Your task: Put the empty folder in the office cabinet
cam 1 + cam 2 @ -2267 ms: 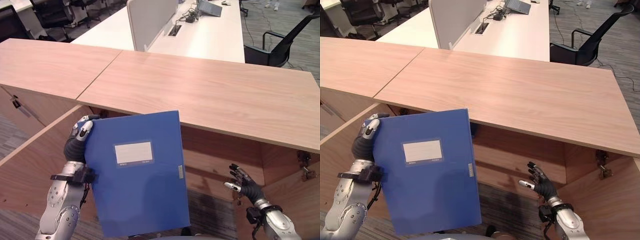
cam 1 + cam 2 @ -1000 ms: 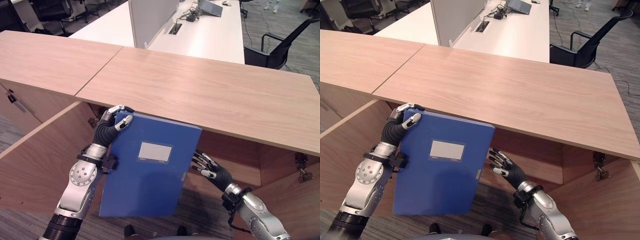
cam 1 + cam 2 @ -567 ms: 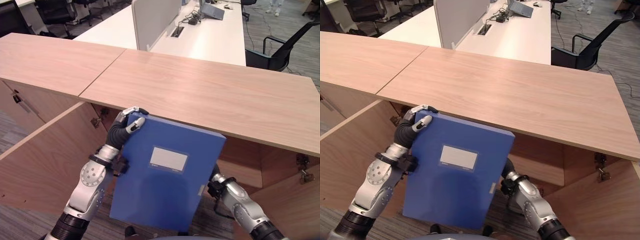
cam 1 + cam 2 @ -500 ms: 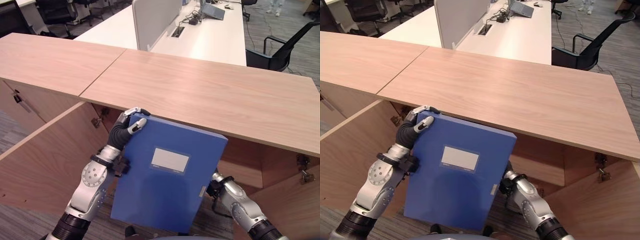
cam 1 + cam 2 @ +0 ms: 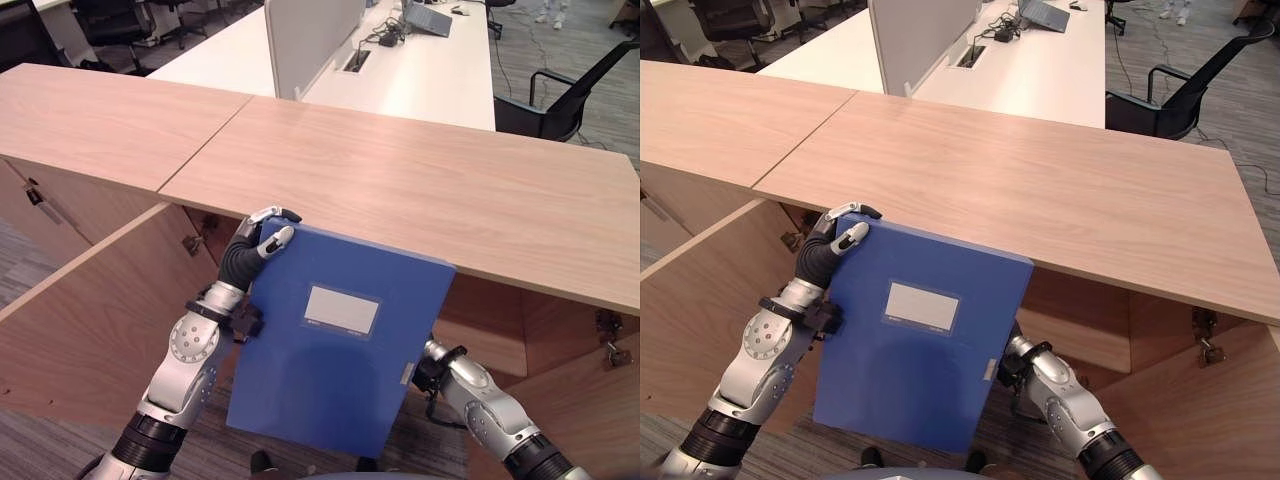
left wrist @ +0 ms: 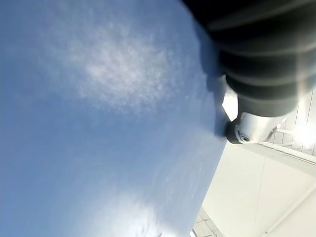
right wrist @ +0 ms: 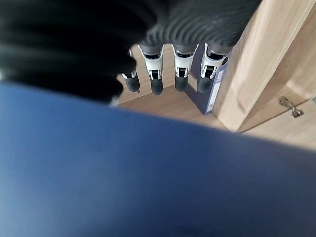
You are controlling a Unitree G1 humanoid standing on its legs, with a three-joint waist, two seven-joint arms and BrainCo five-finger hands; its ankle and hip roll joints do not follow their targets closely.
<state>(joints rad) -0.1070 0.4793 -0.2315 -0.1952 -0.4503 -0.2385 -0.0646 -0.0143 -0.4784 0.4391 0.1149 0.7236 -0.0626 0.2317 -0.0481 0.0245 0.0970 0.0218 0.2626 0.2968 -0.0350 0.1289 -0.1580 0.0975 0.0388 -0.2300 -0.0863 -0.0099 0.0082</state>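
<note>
Since the earlier frame, the flat blue plastic folder (image 5: 335, 355) has edged further towards the open wooden office cabinet (image 5: 480, 320), its top edge just under the cabinet's top. The left hand (image 5: 262, 233) curls round its upper corner. The right hand (image 7: 168, 74), behind the folder, shows straight fingers.

Left hand (image 5: 252, 247) raised, fingers and thumb curled in a pinch, right hand (image 7: 168, 74) low, fingers straight, arm reaching forward
</note>
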